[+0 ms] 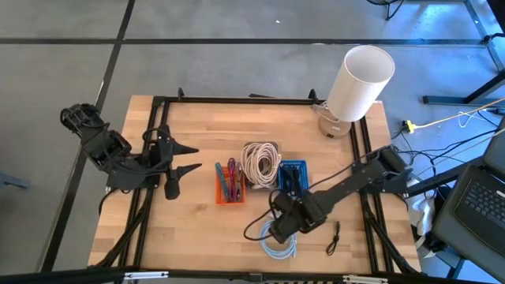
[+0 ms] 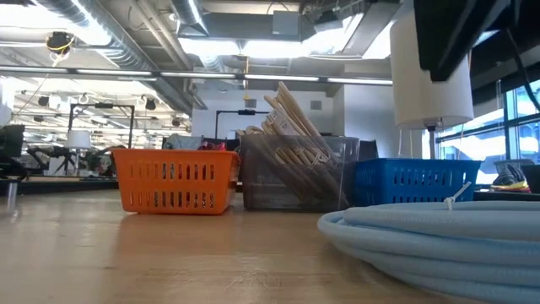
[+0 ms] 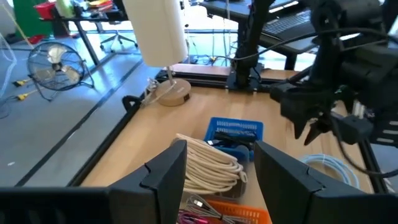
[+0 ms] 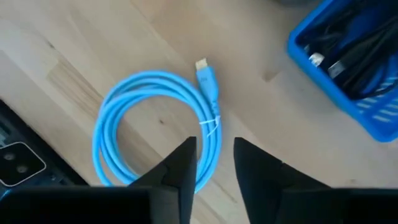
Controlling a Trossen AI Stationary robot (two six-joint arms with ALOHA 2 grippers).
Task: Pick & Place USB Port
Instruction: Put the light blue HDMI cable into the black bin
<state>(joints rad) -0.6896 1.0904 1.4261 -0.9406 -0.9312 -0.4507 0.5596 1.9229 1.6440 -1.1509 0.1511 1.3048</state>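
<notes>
High view, right claw (image 1: 282, 230): open, empty, above the coiled blue cable (image 4: 158, 124) on the surface (image 1: 197, 229)
Left claw (image 1: 186, 158): open, empty, near orange basket (image 1: 230, 182)

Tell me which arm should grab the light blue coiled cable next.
Right. The right gripper hangs directly above the coiled cable, fingers open with the coil's side below them. The left gripper waits open at the table's left, beyond the orange basket.
</notes>
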